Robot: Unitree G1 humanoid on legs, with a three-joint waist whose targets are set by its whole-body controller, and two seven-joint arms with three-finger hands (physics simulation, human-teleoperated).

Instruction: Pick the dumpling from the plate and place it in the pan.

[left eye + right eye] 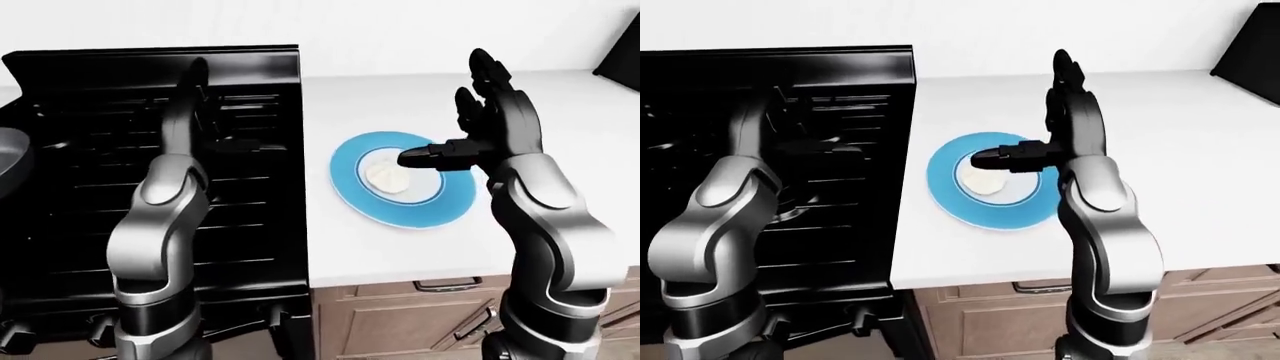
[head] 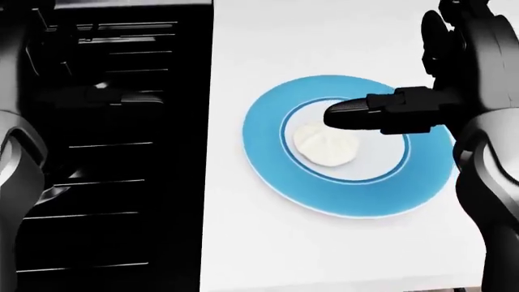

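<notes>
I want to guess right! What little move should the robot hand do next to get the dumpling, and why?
Probably lower the right hand onto the dumpling and close. Its fingers are open, one pointing just above the dumpling, which lies loose on the plate.

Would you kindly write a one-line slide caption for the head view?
Right robot hand open above the white dumpling on the blue plate, beside the black stove.
</notes>
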